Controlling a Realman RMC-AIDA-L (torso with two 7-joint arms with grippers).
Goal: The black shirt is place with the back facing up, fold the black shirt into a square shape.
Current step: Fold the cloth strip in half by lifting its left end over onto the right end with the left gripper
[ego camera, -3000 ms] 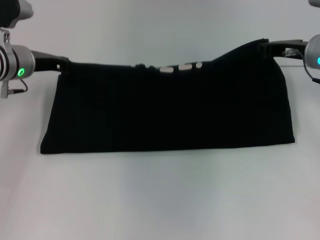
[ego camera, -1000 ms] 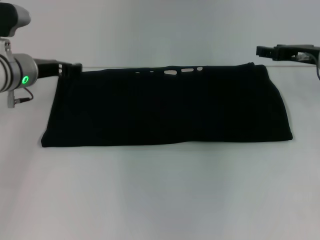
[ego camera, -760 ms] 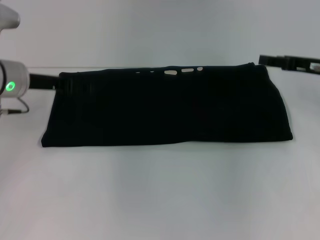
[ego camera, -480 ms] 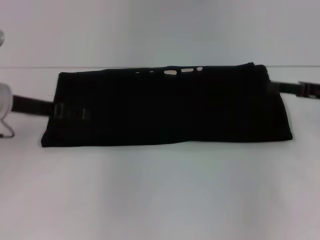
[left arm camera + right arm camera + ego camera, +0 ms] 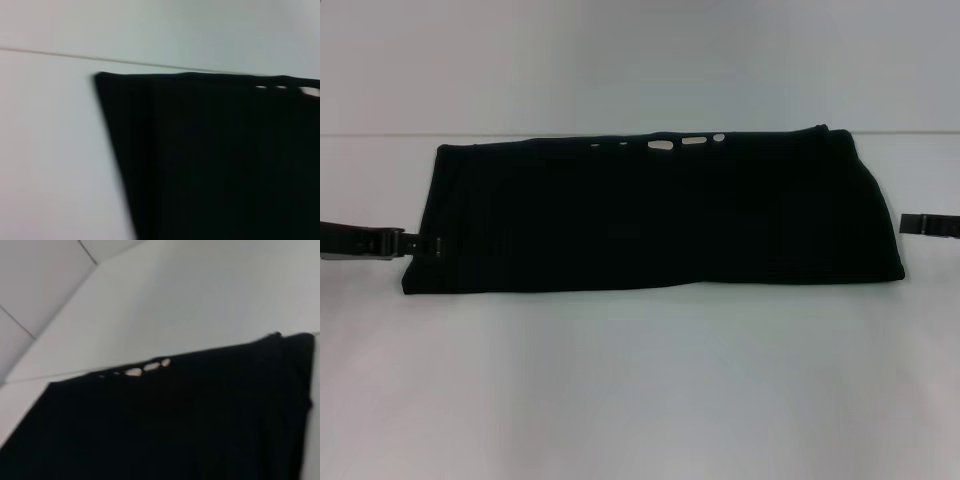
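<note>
Black shirt flat on white table

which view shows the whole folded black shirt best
The head view: the black shirt lies as one wide band with all four edges in sight. The left wrist view shows only one end and corner; the right wrist view shows the far edge and part of the top.

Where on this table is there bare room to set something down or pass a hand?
The widest bare patch lies between the black shirt's near edge and the table's near side. A narrower strip runs beyond its far edge. The ends are tighter: the left hand hovers over the left end, the right hand sits just off the other.
</note>
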